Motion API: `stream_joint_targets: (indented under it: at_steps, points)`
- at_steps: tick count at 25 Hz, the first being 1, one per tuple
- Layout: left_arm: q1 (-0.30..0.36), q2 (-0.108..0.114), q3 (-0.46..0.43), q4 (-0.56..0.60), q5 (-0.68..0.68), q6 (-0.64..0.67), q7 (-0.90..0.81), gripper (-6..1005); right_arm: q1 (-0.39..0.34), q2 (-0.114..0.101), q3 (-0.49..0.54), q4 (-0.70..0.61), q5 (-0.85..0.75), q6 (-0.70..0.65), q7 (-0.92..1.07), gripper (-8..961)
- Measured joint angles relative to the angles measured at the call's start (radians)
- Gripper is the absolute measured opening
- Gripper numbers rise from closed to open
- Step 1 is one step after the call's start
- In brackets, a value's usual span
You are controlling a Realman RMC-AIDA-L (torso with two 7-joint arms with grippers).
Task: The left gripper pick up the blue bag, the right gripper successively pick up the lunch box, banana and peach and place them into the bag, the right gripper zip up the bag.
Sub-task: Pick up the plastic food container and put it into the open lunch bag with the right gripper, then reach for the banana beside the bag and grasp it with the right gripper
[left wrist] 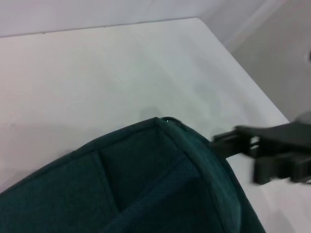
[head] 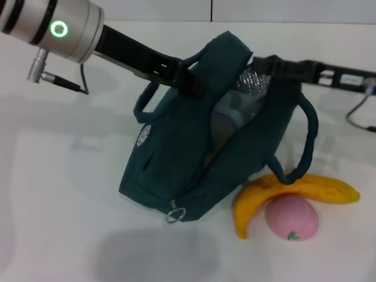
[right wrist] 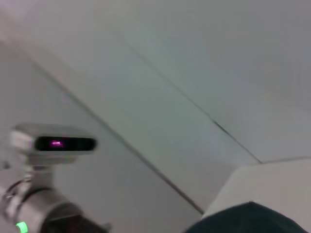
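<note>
The blue bag [head: 176,158] stands tilted on the white table with its mouth open toward the right. My left gripper [head: 189,77] is shut on the bag's upper rim beside one handle. From the right, my right gripper [head: 267,66] reaches to the top of the open mouth, where its tip shows in front of the bag's lining. Inside the mouth a pale grey lunch box [head: 230,120] shows partly. The yellow banana [head: 311,189] lies on the table right of the bag, and the pink peach [head: 291,217] rests against it. In the left wrist view the bag's fabric [left wrist: 146,184] fills the lower part of the frame, with the right gripper [left wrist: 272,151] behind it.
A metal ring [head: 175,215] hangs from the bag's near bottom corner. One bag handle [head: 305,138] droops over the banana. A black cable [head: 358,114] trails at the far right. The white table [head: 59,176] lies bare left of the bag.
</note>
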Motion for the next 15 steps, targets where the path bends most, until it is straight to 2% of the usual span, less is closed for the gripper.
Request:
stream_joint_targets:
  at_steps: [5,9,12,15]
  points:
    - [0.004,0.001,-0.003,-0.002,0.0,0.0,0.006,52,-0.08,-0.02,-0.022,-0.189,-0.008,-0.085,0.083,511]
    - [0.017,0.001,-0.005,0.0,0.001,-0.001,0.008,52,-0.194,-0.028,-0.023,-0.396,-0.014,-0.135,0.114,511]
    - [0.029,0.004,-0.005,-0.002,0.005,-0.014,0.011,52,-0.296,-0.024,-0.025,-0.618,-0.018,-0.171,0.124,511]
    - [0.039,0.008,-0.005,-0.01,0.008,-0.037,0.019,52,-0.388,-0.008,-0.03,-0.88,-0.073,-0.204,0.169,511]
